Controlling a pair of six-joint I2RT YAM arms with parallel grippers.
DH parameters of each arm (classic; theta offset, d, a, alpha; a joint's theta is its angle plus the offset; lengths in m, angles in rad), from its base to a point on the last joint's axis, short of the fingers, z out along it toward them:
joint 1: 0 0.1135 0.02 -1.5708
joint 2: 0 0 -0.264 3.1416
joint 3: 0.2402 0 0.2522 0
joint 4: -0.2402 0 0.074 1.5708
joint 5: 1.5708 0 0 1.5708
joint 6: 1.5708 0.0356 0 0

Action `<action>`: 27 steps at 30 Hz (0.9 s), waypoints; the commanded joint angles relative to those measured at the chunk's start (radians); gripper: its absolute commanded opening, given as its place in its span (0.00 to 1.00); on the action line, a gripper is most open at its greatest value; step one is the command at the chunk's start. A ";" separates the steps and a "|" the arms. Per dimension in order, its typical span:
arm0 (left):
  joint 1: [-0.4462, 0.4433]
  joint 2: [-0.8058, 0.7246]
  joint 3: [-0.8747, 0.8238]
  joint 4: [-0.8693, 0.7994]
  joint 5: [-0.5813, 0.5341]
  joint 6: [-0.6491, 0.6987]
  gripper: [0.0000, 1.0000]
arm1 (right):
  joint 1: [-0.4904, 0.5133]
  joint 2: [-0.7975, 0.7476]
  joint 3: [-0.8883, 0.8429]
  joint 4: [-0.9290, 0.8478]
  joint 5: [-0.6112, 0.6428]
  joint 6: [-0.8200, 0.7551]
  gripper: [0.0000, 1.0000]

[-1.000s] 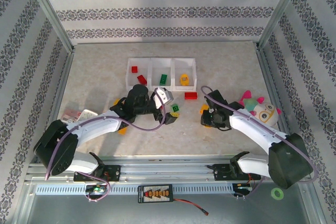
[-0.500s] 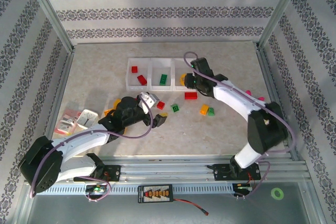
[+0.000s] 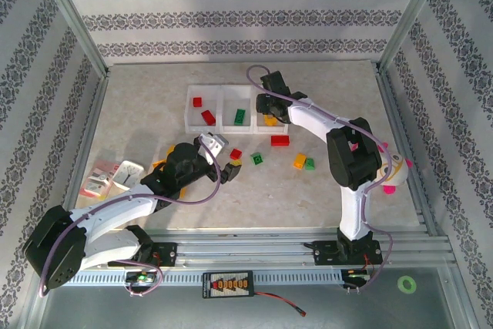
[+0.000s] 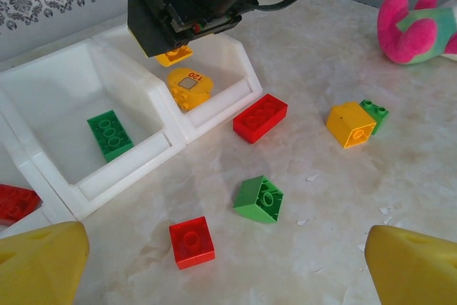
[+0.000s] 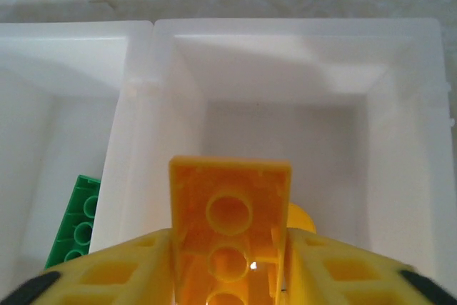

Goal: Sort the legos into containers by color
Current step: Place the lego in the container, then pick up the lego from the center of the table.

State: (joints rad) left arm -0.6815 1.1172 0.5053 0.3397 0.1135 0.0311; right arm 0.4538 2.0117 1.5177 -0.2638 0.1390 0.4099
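Left wrist view gave the clearest count: three white containers (image 4: 168, 149) joined in one row, and five loose legos on the table (image 4: 428, 198) in front of them. These were a long red brick (image 4: 260, 117), a small red brick (image 4: 191, 242), a tilted green brick (image 4: 259, 198), an orange-yellow cube (image 4: 350, 123) and a tiny green brick (image 4: 375, 112) just beside that cube. In the top view the left container held two red legos (image 3: 208, 117). The middle one held one flat green lego (image 4: 109, 133), and the right one held one rounded yellow piece (image 4: 189, 87). One more yellow lego (image 5: 230, 233) was pinched between the two fingers (image 5: 136, 269) of the right gripper (image 4: 182, 37), which hung above the right container. This lego touched a finger on each side. Its long axis ran along the fingers toward the far wall of the container, and its hollow underside faced the wrist camera. The left gripper (image 4: 227, 276) was well above the table near the small red brick, with its fingers spread wide and nothing between them. A pink-and-teal plush toy (image 4: 421, 26) lay far to the right.
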 commanded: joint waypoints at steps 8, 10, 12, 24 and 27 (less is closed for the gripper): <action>0.023 -0.054 0.050 -0.239 -0.173 -0.210 0.99 | 0.005 -0.142 -0.040 0.006 0.011 -0.044 0.72; 0.043 -0.047 0.073 -0.287 -0.183 -0.267 0.99 | 0.013 -0.189 -0.083 0.025 -0.011 -0.060 0.77; 0.059 -0.034 0.099 -0.325 -0.176 -0.301 0.99 | 0.026 -0.238 -0.134 0.038 -0.038 -0.085 0.80; 0.067 -0.048 0.076 -0.329 -0.013 -0.171 0.99 | 0.138 -0.386 -0.401 -0.057 -0.143 -0.116 0.86; 0.068 -0.063 0.051 -0.322 -0.001 -0.152 0.99 | 0.169 -0.353 -0.420 -0.071 -0.152 -0.104 0.85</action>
State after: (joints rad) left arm -0.6254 1.0832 0.5781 0.0463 0.0765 -0.1604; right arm 0.6029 1.6371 1.1152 -0.3038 0.0097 0.2916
